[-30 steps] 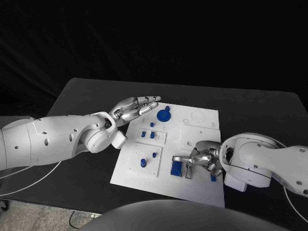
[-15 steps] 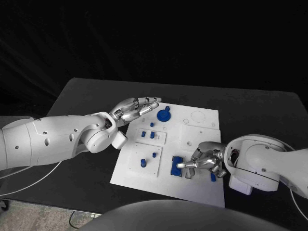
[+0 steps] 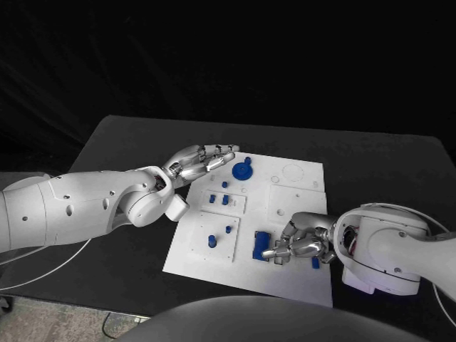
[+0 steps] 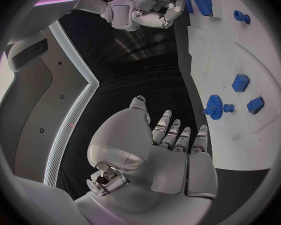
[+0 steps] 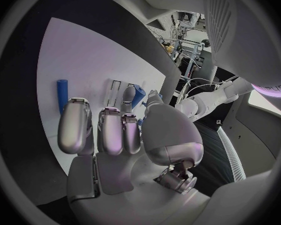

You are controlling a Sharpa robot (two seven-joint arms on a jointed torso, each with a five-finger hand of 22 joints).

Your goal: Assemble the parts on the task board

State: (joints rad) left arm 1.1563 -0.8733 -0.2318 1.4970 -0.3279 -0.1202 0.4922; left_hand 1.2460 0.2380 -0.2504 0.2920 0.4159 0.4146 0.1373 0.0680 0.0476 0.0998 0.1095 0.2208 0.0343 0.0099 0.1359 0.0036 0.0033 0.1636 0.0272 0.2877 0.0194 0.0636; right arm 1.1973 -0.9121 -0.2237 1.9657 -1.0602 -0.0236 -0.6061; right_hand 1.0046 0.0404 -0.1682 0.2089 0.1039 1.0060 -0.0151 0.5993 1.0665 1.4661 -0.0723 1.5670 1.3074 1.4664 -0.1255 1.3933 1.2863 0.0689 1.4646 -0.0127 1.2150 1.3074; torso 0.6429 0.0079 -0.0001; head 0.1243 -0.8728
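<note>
My left hand (image 3: pixel 200 161) hovers at the left far corner of the white board (image 3: pixel 300 274), fingers stretched out side by side and holding nothing, their tips just short of the round blue gear (image 3: pixel 242 171); from my left wrist the same hand (image 4: pixel 168 145) lies flat with the gear (image 4: pixel 215 106) just beyond the fingertips. The board is a flat white plate with shallow square recesses; in the recess below the gear stand two small blue blocks (image 3: pixel 219 199); in the next recess nearer me stand a blue peg (image 3: pixel 229 229) and a blue knob (image 3: pixel 211 241); to their right a larger blue rectangular piece (image 3: pixel 261 246) sits in its own slot. My right hand (image 3: pixel 302 242) hovers over the near right part of the board with its fingers curled down above that blue piece; I cannot tell whether it grips anything. Just on the near side of that hand a slim blue pin (image 3: pixel 315 263) lies on the board; my right wrist shows the pin (image 5: pixel 62 94) beyond my fingertips (image 5: pixel 75 122). The board lies on a black table (image 3: pixel 115 142); behind it the room is dark.
</note>
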